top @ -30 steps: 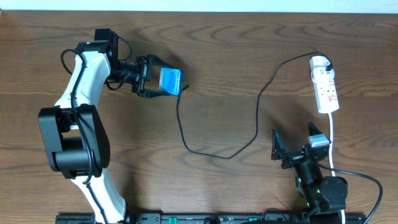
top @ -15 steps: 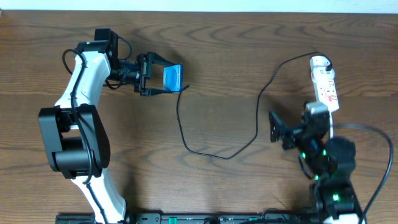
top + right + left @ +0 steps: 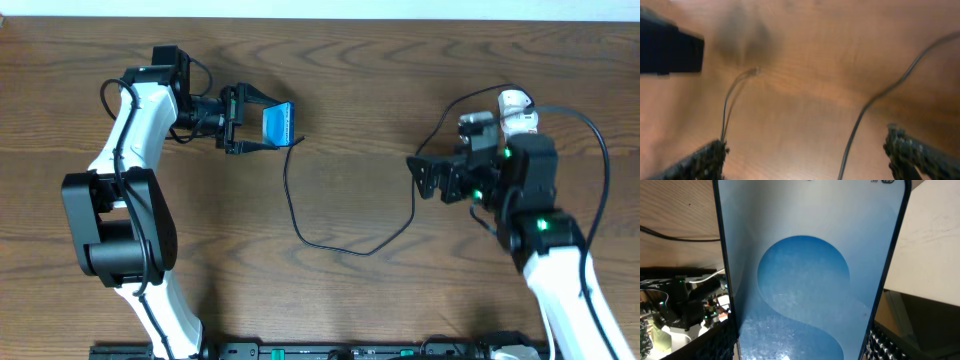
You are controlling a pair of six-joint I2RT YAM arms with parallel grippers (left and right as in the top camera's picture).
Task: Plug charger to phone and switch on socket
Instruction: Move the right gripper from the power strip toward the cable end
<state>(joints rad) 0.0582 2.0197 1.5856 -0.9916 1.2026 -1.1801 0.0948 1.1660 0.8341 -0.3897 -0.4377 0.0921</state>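
Observation:
My left gripper [image 3: 268, 124] is shut on the phone [image 3: 278, 125] and holds it tilted at the back left of the table. The blue screen with its darker circle fills the left wrist view [image 3: 810, 280], between my fingers [image 3: 805, 352]. The charger [image 3: 300, 225] is a thin black cable that loops across the table. Its free end lies by the phone's right edge, and I cannot tell whether it is plugged in. My right gripper [image 3: 422, 178] is open and empty above the cable's right stretch [image 3: 865, 110], which runs between its fingers [image 3: 810, 160]. Only the socket's rounded white end [image 3: 515, 100] shows; my right arm hides the rest.
The brown wooden table [image 3: 350, 80] runs under both arms. A dark blurred block [image 3: 670, 50] sits at the top left of the right wrist view. The right arm's own black cable [image 3: 603, 150] arcs beside the socket.
My right arm has swung from the front right up over the socket, with its open gripper now above the cable. My left gripper has tilted the phone more upright.

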